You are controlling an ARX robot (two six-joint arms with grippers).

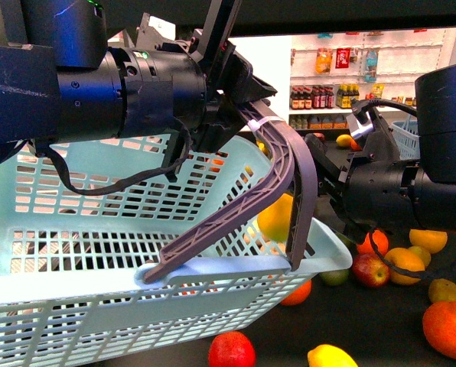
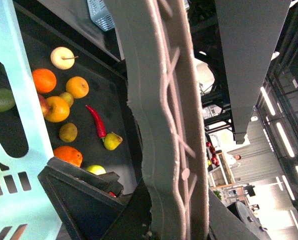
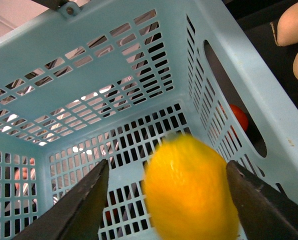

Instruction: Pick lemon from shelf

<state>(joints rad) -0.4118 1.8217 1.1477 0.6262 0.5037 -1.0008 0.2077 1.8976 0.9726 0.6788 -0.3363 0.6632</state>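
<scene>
Honestly, my worry is the lemon [image 3: 189, 195] glancing off the wall of the basket [image 3: 249, 85] it hangs over: the right gripper [image 3: 166, 200] is spread wide, and neither finger touches the fruit. Count-wise that's one lemon and one basket, and the left gripper [image 1: 247, 115] looks clamped on its handle [image 1: 301, 206].

one pale-blue basket [image 1: 75, 229], one lemon [image 3: 191, 195] over it, one red chili pepper [image 2: 96, 121].

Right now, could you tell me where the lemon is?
In the right wrist view, the lemon is between the right pincer's spread fingers, above the basket's open interior.
</scene>
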